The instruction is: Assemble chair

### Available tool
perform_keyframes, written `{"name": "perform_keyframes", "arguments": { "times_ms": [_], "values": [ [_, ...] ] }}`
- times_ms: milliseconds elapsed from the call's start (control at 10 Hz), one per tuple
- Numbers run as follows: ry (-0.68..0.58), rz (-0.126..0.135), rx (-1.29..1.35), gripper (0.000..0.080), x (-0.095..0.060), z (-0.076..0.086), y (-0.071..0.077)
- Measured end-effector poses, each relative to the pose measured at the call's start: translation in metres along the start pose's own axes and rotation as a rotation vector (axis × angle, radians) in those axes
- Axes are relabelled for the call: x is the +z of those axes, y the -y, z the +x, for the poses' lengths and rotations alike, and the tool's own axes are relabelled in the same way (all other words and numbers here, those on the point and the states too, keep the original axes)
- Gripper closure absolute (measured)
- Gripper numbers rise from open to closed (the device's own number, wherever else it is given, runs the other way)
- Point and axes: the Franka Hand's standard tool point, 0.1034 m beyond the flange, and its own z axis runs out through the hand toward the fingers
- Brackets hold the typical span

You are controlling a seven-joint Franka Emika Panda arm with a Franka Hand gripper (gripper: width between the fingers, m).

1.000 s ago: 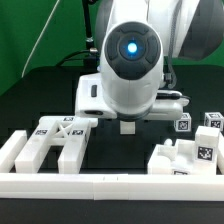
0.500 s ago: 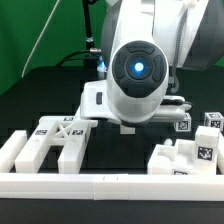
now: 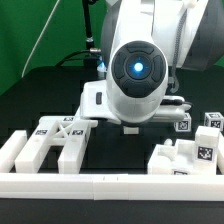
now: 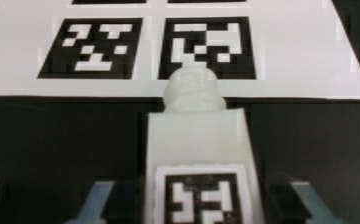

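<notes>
While the chair's pieces [image 3: 45,148] lie on the tabletop [image 3: 120,155] at seven and four o'clock of the arm [image 3: 135,70], one leg already looks joined to the seat, and the tool [image 4: 195,200] straddles a pegged bar [image 4: 198,140], closed, gripping it.

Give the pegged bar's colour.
Chunky plastic pegged bar: matte white, black-and-white square tag; best in wrist view.

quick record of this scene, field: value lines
gripper: jaws on either side of the pegged bar, closed on it, so gripping
pegged bar: white, tag on top, rounded peg end reaching the marker board's edge
marker board: two tags show in wrist view
frame piece: tagged, at exterior view's left
blocks: tagged, at exterior view's right
rail: long, white, along the front
</notes>
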Motion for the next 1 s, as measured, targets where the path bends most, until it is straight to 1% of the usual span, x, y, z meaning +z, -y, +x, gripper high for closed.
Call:
{"name": "perform_keyframes", "arguments": {
  "times_ms": [100,200,300,500,600,700,900,1000],
  "values": [
    [0.0,0.0,0.0,0.0515,0.0,0.0,0.0],
    [-0.001,0.001,-0.014,0.0515,-0.005,-0.002,0.001],
    [-0.019,0.006,-0.036,0.0515,-0.025,-0.008,0.003],
    [-0.062,0.013,-0.058,0.0515,-0.068,-0.026,0.009],
    [-0.087,0.011,-0.066,0.0515,-0.082,-0.031,0.01],
    [-0.167,0.005,-0.069,0.0515,-0.085,-0.026,0.011],
    [-0.297,0.01,-0.068,0.0515,-0.087,-0.023,0.009],
    [-0.391,0.008,-0.071,0.0515,-0.094,-0.02,0.011]
  ]
}}
